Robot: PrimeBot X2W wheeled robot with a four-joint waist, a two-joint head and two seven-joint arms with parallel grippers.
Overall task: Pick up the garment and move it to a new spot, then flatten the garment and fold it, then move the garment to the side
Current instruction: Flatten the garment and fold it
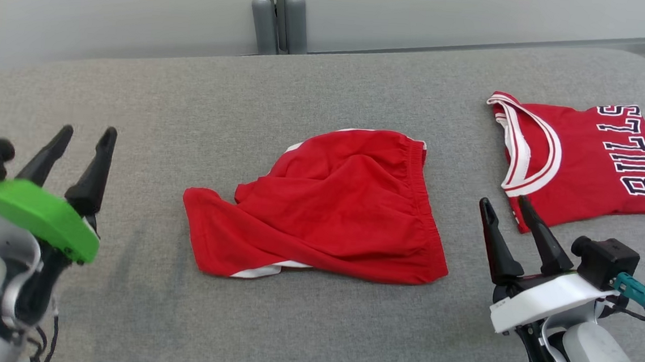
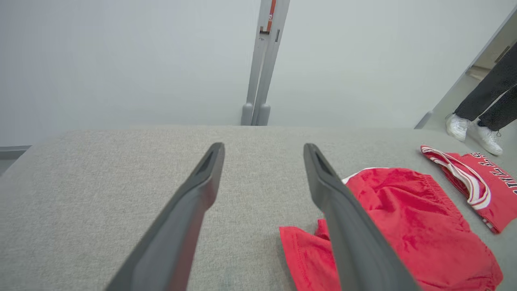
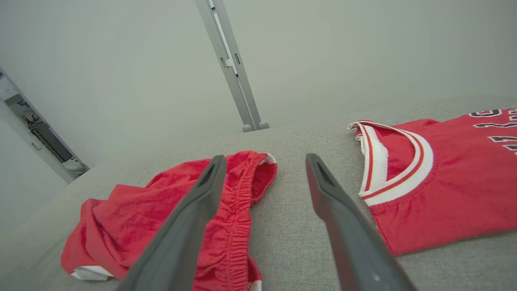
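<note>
red shorts [image 1: 332, 204] lie rumpled in the middle of the big grey desk [image 1: 192, 98]. a folded red jersey [image 1: 584, 165] rests off to my right, apart from the shorts. my left fingers [image 1: 96, 171] are spread wide and hold nothing. my right fingers [image 1: 497, 244] are spread too, empty, near the jersey's edge.

Pale grey wall [image 1: 113, 13] — metal post [image 1: 280, 19] behind grey fabric table [image 1: 312, 333].
</note>
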